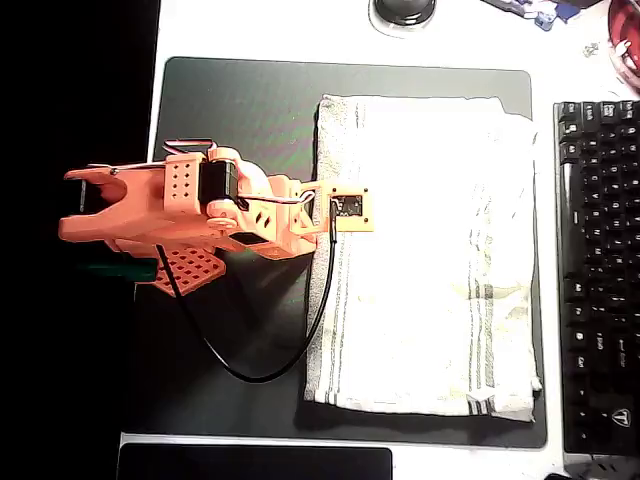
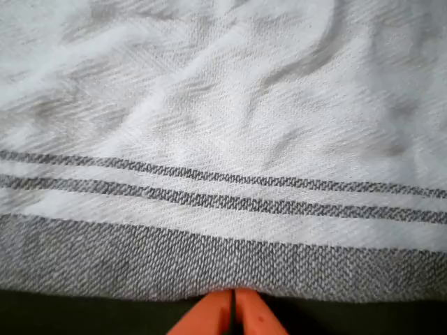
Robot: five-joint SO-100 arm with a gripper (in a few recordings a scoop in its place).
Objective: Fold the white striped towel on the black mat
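Black mat under the white striped towel, its grey-banded edge just beyond the closed, empty gripper.

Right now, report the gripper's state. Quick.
Gripper: shut, fingertips together at the white striped towel's grey edge, holding nothing visible.

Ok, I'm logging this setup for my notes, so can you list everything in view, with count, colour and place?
white striped towel: one, cream-white with grey stripes, spread on the mat's right part in the overhead view.
black mat: one, dark, under the towel.
keyboard: one, black, right edge.
glossy panel: one, black, bottom edge.
round object: one, dark, top edge.
cable: one, black, looping over the mat.
arm: one, orange, left.
pincer: one, orange, tips together at the towel's grey edge.
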